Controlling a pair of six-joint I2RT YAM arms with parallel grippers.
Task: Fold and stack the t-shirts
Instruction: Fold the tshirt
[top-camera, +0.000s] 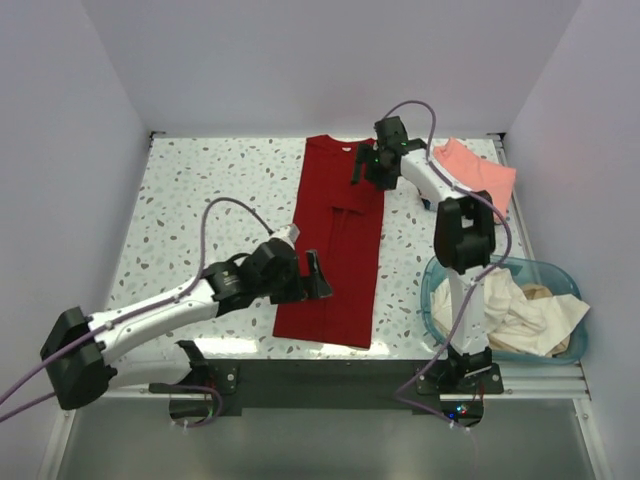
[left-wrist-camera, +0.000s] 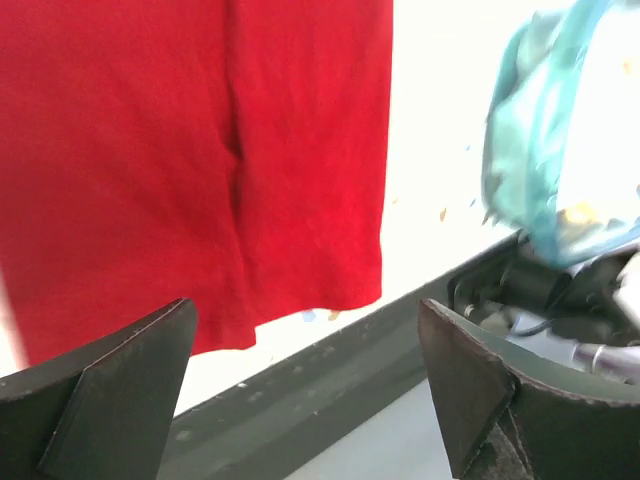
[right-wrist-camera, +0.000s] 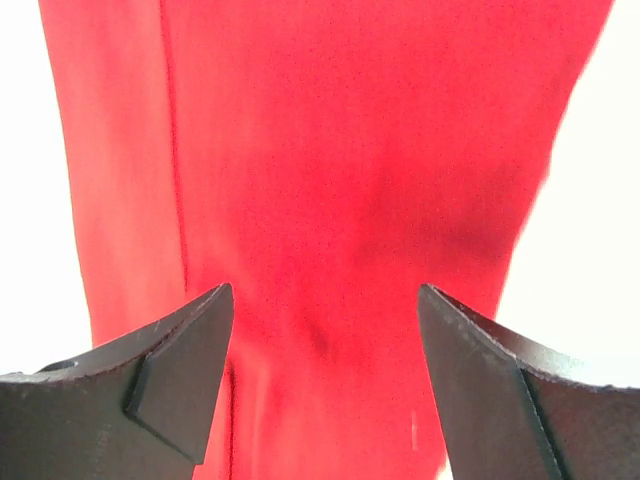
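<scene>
Progress: dark red t-shirt (top-camera: 335, 250) is laid mid-table, sides folded in to a long strip; crosswise folds are judged not yet done. Salmon-pink t-shirt (top-camera: 478, 170) is seen at the far right corner, apparently folded. Cream-white t-shirts (top-camera: 510, 310) are crumpled in the teal basket (top-camera: 560, 268). A stack is formed at the far right corner. Left gripper (top-camera: 318, 275) and right gripper (top-camera: 362, 165) are seen with fingers apart and nothing clamped, at the strip's near-left edge and collar end.
</scene>
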